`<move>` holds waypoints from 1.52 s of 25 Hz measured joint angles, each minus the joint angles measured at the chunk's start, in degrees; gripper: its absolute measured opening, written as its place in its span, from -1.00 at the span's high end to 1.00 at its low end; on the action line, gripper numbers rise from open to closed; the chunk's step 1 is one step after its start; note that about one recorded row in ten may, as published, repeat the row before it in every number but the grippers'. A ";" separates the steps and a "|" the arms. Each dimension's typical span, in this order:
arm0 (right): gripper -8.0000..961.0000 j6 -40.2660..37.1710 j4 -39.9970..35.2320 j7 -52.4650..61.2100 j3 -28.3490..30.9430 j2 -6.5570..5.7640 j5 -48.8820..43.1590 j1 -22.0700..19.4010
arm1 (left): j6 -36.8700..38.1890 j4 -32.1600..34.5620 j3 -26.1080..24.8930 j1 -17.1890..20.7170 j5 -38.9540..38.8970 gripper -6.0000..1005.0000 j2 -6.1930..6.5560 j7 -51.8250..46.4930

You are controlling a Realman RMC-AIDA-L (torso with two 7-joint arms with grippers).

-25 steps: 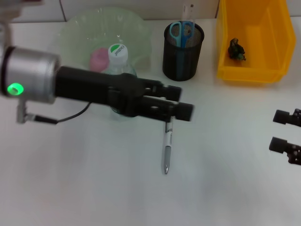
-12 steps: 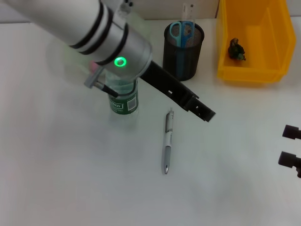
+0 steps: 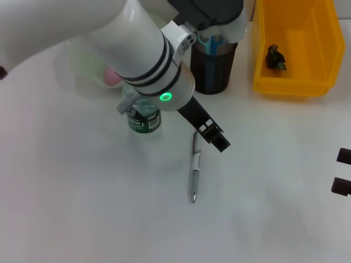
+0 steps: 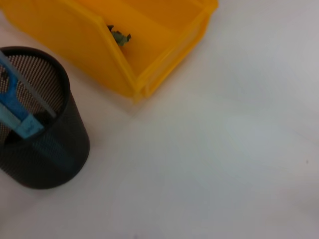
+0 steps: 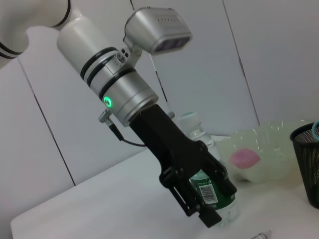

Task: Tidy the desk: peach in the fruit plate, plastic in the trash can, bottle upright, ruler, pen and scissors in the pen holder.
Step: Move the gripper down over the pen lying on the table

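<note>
**Left arm swings over the last loose pen**

Swinging across from the left, the left arm now reaches down from above, its left hand point(image 3: 215, 137) hovering just over the top end of the pen point(image 3: 194, 174), which lies flat on the bench point(image 3: 82, 219). From the right wrist view the fingers look parted, holding nothing. The one bottle point(image 3: 143, 118) stands upright close behind; a careless descent could clip it. One pen holder point(image 3: 215, 68) carries scissors point(image 3: 211, 39); one yellow trash can point(image 3: 296, 49) sits beyond. The right hand point(image 3: 343, 172) waits at the edge; its fingers are open.
</note>
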 joint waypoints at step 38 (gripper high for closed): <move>-0.56 0.15 -1.17 0.26 -0.14 1.04 -1.77 0.14 | -17.03 -8.62 15.62 4.36 1.72 -0.59 0.00 -3.22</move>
